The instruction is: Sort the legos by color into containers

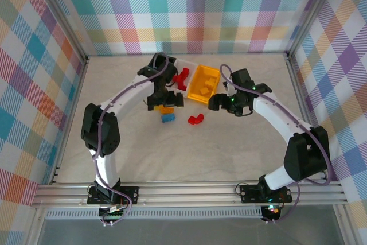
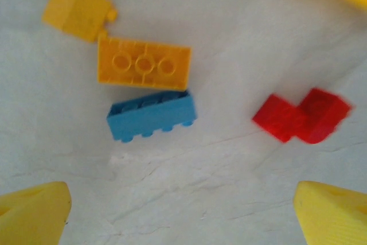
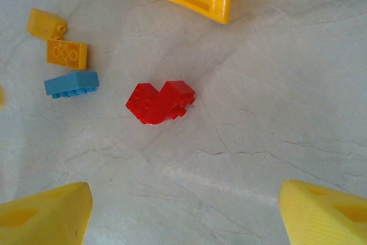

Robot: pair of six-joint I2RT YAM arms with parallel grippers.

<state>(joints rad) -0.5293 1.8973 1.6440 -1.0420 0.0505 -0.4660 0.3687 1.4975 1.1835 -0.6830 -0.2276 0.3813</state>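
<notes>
Loose legos lie on the white table: an orange brick (image 2: 143,64), a second orange piece (image 2: 74,7), a blue brick (image 2: 151,116) and a red L-shaped clump (image 3: 160,101). My left gripper (image 2: 183,216) hangs open just near of the blue brick (image 1: 168,117), with nothing between its yellow fingertips (image 2: 31,213). My right gripper (image 3: 183,216) is open too, over bare table to the right of the red clump (image 1: 196,120). Behind them stand the containers: an orange-yellow bin (image 1: 209,68) holding orange bricks, and a white bin (image 1: 188,63) with red legos (image 1: 183,77).
The left arm's black wrist (image 1: 157,62) covers the area left of the white bin. Metal frame posts and checked walls close in the table on three sides. A rail (image 1: 189,190) runs along the near edge.
</notes>
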